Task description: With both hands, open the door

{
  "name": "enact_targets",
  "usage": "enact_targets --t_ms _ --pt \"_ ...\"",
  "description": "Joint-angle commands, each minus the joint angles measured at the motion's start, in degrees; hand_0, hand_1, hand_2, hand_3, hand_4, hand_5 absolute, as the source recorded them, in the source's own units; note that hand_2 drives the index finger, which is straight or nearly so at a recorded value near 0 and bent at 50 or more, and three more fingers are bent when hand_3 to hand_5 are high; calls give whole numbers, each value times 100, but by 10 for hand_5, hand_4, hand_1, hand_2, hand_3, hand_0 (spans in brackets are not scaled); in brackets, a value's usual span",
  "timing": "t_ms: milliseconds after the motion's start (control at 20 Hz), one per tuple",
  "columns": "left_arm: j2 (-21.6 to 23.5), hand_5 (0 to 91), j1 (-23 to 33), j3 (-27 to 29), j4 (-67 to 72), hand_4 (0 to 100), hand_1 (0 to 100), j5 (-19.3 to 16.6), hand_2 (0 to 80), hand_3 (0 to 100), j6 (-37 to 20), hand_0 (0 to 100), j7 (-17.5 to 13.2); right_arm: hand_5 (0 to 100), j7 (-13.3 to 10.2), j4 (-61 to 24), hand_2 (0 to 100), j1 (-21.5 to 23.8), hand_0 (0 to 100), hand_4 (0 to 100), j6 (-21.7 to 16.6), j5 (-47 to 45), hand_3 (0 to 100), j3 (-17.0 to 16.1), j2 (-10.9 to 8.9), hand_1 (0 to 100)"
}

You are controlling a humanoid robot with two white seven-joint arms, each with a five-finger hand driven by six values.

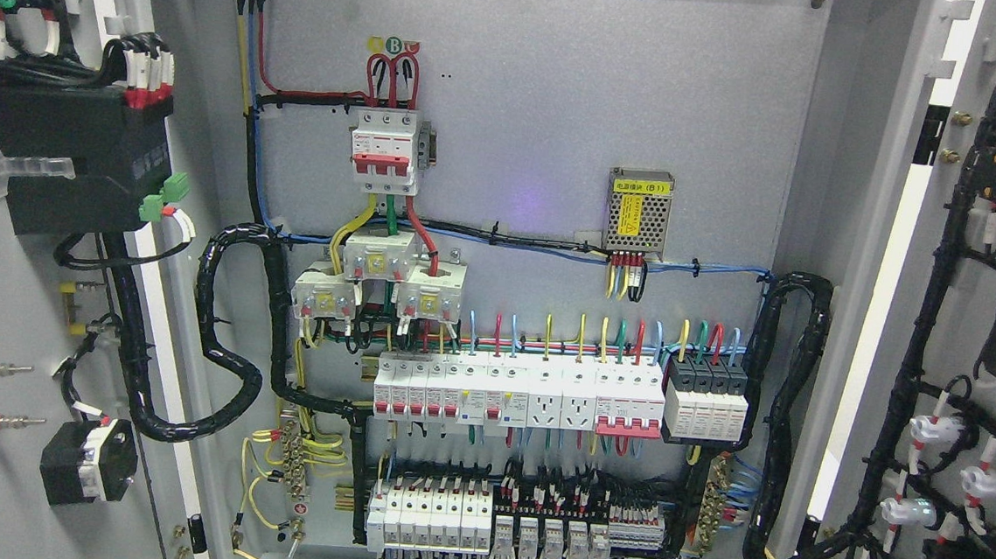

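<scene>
Both doors of a grey electrical cabinet stand swung wide. The left door point(11, 351) fills the picture's left edge, its inner face carrying a black module, wiring and red-tipped studs. The right door point(984, 349) fills the right edge, with black cable looms and indicator-lamp backs on its inside. Between them the cabinet's back panel point(546, 99) shows fully, with a red-and-white main breaker point(384, 150) and rows of white breakers point(516, 392). Neither of my hands nor any arm appears in the head view.
A small metal power supply point(639, 210) with a yellow label sits right of centre. Thick black cable bundles point(231, 331) loop from the panel to each door near the hinges. Lower terminal blocks point(516, 526) line the bottom of the panel.
</scene>
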Motion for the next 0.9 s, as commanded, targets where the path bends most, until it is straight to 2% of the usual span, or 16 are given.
enact_targets --t_ms 0,250,551,851 --pt "281 0 -49 109 -34 31 0 321 0 0 -1565 0 -4 0 22 62 0 256 107 0 -16 -86 0 -248 -190 0" --pt "413 0 -40 222 -34 30 0 524 0 0 -1619 0 -13 0 49 62 0 256 106 0 -16 -94 0 -327 -383 0" --pt "553 0 56 433 -34 31 0 726 0 0 -1961 0 -21 0 49 71 0 265 107 0 -16 -103 0 -450 -392 0" --pt "598 0 126 715 -25 30 0 884 0 0 -2031 0 -30 0 49 168 0 265 107 0 -16 -323 0 -529 -384 0"
